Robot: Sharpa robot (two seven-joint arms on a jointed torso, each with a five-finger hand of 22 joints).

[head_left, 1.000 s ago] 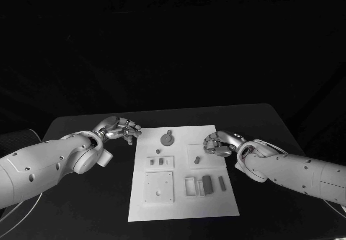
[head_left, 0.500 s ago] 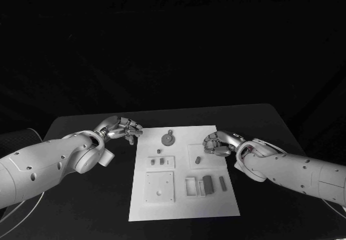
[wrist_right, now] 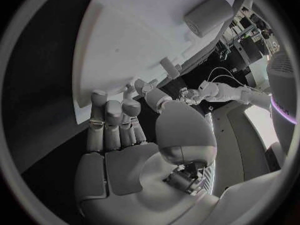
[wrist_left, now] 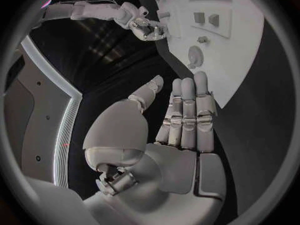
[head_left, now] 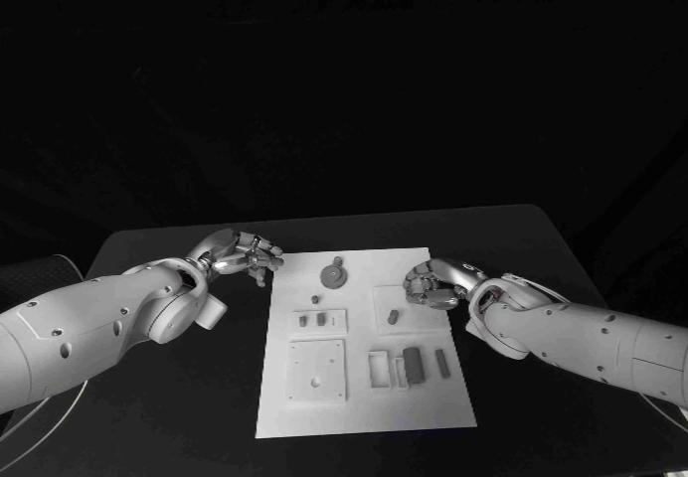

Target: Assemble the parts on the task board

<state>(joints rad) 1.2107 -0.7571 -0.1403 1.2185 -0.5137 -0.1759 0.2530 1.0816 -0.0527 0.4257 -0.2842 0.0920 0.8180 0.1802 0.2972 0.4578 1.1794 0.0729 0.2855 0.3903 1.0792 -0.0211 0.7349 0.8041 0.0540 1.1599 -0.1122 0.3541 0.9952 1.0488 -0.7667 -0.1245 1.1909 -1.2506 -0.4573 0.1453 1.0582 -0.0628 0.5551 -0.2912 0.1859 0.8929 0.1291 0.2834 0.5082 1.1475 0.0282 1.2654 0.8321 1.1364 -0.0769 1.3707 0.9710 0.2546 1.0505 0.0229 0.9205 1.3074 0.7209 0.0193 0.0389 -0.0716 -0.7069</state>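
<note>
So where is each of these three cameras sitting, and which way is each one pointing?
Head view: from the robot's head, looking down at the task board on the black table; both arms reach in.
Left wrist view: behind the left hand, facing the board past its fingers.
Right wrist view: behind the right hand, facing the board's edge.
Shared: each wrist view catches the board and the opposite hand.

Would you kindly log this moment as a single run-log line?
left hand: empty, beside task board | right hand: empty, at board's right edge | round part: on board, untouched
</note>
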